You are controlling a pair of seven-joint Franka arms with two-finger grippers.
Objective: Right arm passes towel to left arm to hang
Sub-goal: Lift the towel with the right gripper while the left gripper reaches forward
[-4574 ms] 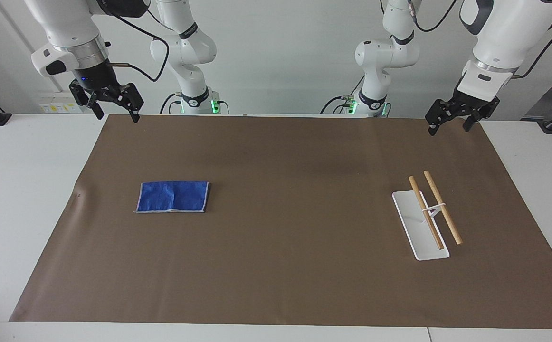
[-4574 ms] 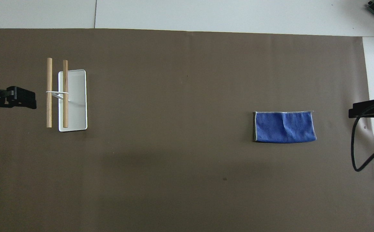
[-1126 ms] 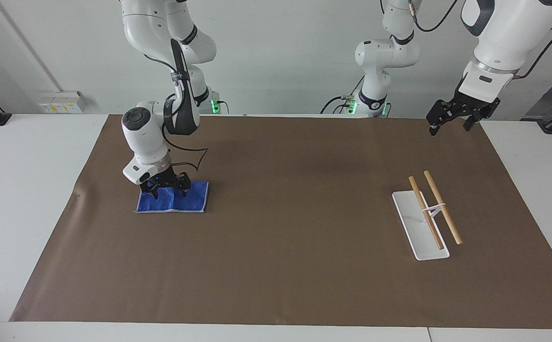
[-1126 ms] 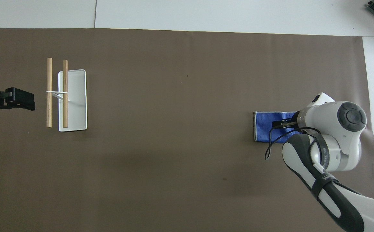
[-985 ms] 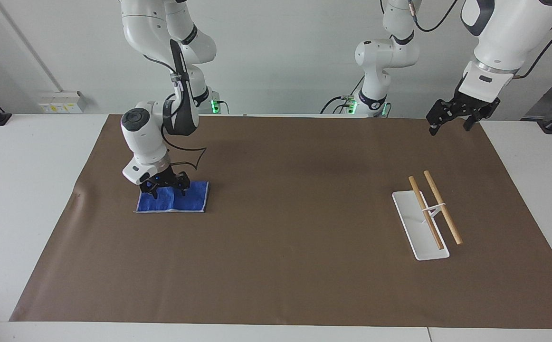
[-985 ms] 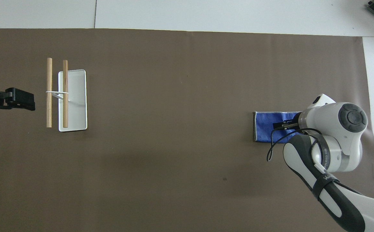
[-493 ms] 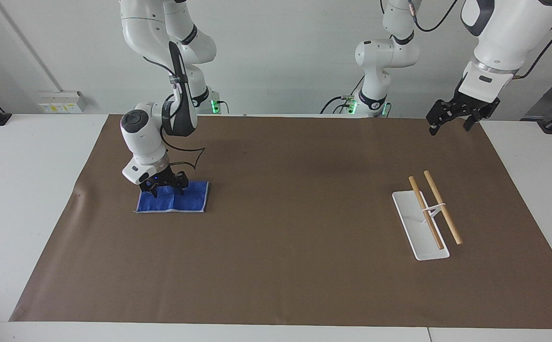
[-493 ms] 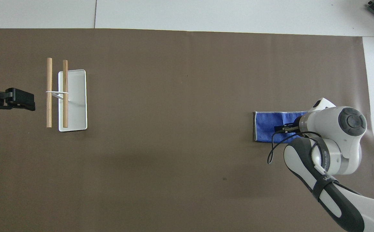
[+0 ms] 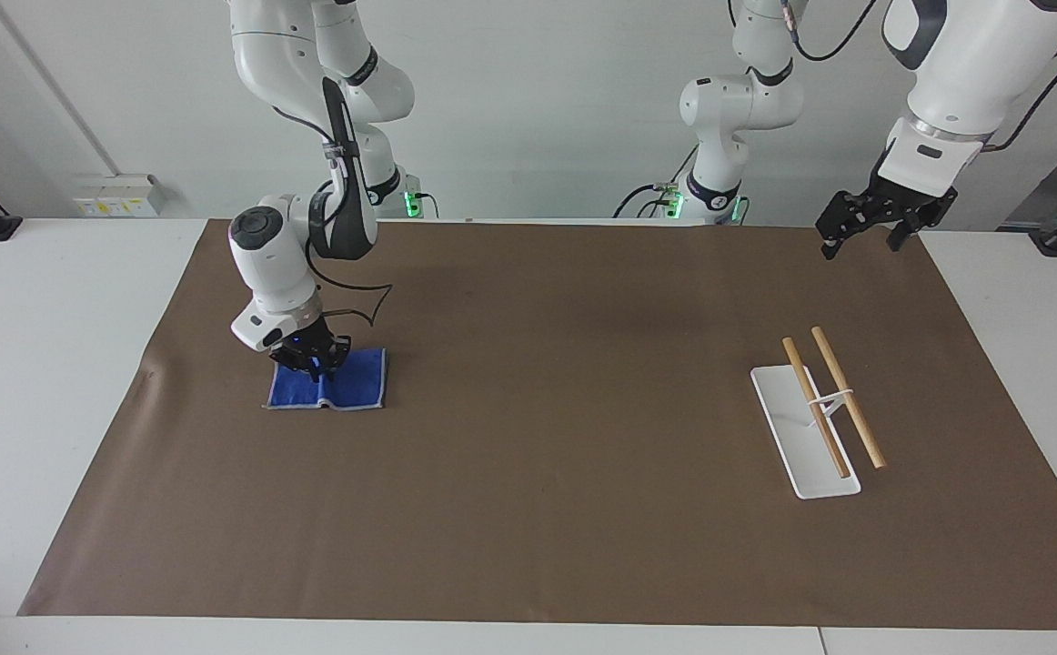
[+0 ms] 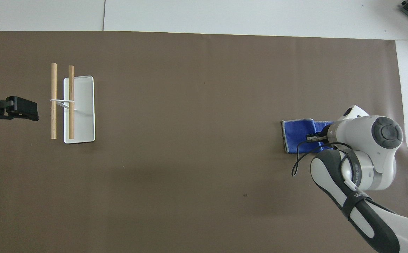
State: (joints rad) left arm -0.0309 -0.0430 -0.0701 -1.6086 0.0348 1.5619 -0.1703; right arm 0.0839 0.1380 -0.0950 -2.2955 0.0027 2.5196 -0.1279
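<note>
Right gripper pinching the towel on the mat; handover and hanging not yet begun

The right gripper (image 9: 312, 362) is down on the blue towel (image 9: 347, 387), its fingers drawn together on the middle of the cloth, so the towel bunches under it; the towel lies on the brown mat (image 9: 547, 528) toward the right arm's end of the table; the grasp looks made, but most of the cloth is still on the mat; the left gripper (image 9: 860, 227) waits in the air over the mat's edge at the left arm's end, fingers apart and holding nothing; the two-rod wooden rack (image 9: 830, 398) on its white base (image 9: 792, 428) stands bare; lifting, passing and draping are all left.
</note>
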